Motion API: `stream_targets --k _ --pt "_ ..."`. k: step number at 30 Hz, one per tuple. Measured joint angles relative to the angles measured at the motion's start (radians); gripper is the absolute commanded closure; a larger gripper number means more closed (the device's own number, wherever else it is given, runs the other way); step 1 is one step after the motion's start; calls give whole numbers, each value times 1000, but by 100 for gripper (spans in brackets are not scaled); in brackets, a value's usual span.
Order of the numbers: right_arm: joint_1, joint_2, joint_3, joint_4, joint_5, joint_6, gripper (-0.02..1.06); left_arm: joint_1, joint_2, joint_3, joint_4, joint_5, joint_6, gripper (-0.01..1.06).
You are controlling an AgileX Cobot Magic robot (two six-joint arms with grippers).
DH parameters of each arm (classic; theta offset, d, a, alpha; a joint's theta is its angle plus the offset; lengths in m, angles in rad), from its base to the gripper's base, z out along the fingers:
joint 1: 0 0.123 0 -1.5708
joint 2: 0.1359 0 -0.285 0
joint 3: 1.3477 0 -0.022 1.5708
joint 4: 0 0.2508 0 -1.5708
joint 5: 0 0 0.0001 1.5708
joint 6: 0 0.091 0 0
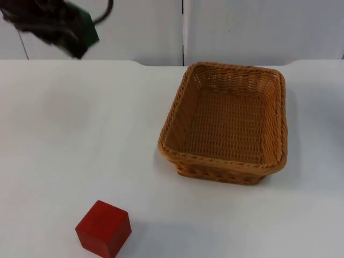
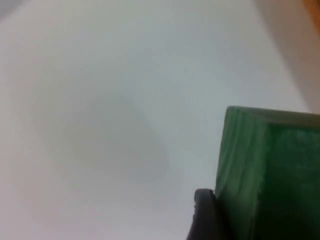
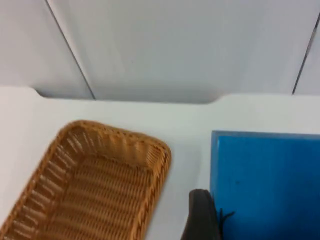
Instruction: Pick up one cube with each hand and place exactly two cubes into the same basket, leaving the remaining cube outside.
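Red cube (image 1: 104, 228) at near table (image 1: 48, 134) edge, left of empty wicker basket (image 1: 226, 122). Left gripper (image 1: 80, 29) raised far left, clamping green cube (image 2: 270, 175). Right gripper (image 3: 235, 215) clamping blue cube (image 3: 265, 185), raised high.

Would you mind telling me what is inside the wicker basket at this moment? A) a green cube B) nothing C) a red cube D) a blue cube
B: the wicker basket shows only bare woven floor; the red cube sits on the table outside it.
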Motion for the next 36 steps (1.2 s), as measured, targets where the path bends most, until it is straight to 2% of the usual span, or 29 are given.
stream_targets --k 13,29,36 --pt "0 -138 0 0 69 0 105 0 -230 0 -17 59 -28 105" --pt "0 -138 0 0 83 -15 105 0 -257 0 -24 81 -32 105" --pt "0 -121 0 0 83 -54 105 0 -257 0 -126 61 -32 105"
